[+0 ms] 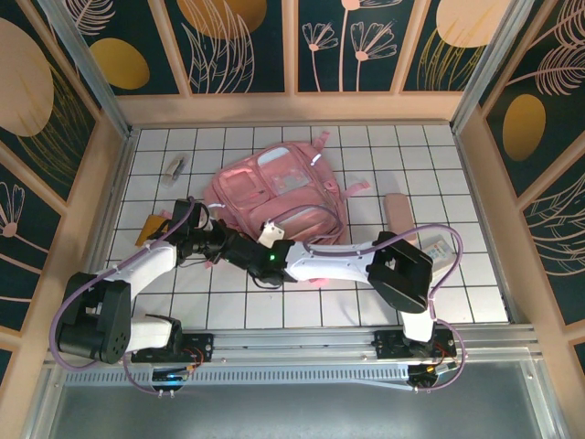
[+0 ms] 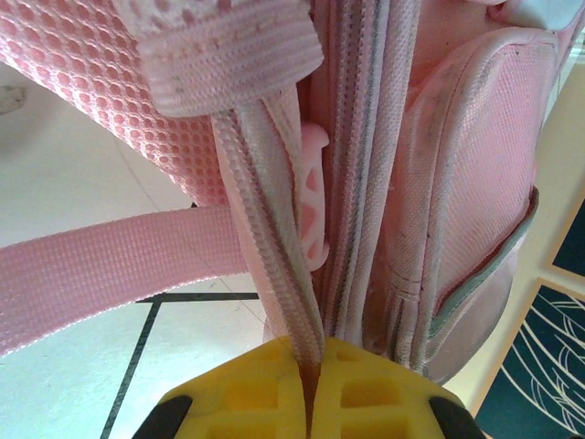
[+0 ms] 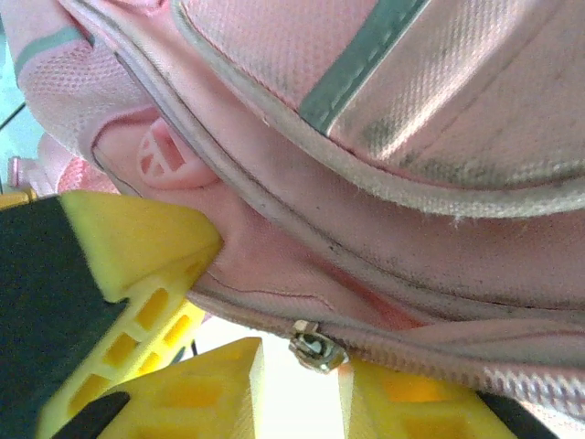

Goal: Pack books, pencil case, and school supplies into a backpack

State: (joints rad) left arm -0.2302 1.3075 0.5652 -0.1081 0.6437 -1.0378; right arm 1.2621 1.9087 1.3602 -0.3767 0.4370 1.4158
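The pink backpack (image 1: pixel 274 187) lies flat mid-table. My left gripper (image 1: pixel 216 241) is at its near-left edge, and in the left wrist view its yellow fingers (image 2: pixel 366 389) are shut on a strip of the backpack's zipper tape (image 2: pixel 274 274). My right gripper (image 1: pixel 236 249) meets it from the right. It stands open (image 3: pixel 302 370), with the metal zipper slider (image 3: pixel 317 347) at the mouth of its gap, not pinched. An orange square pad (image 1: pixel 149 230) lies left of the arms. A tiny grey-white piece (image 1: pixel 174 166) lies at the far left. The dark blue book is out of view.
A tan oblong case (image 1: pixel 398 212) lies right of the backpack, and a small pale item (image 1: pixel 437 247) sits beside the right arm. A pink strap (image 2: pixel 101 265) crosses the tiled table (image 1: pixel 457 155). Wooden walls (image 1: pixel 292 108) enclose it on three sides.
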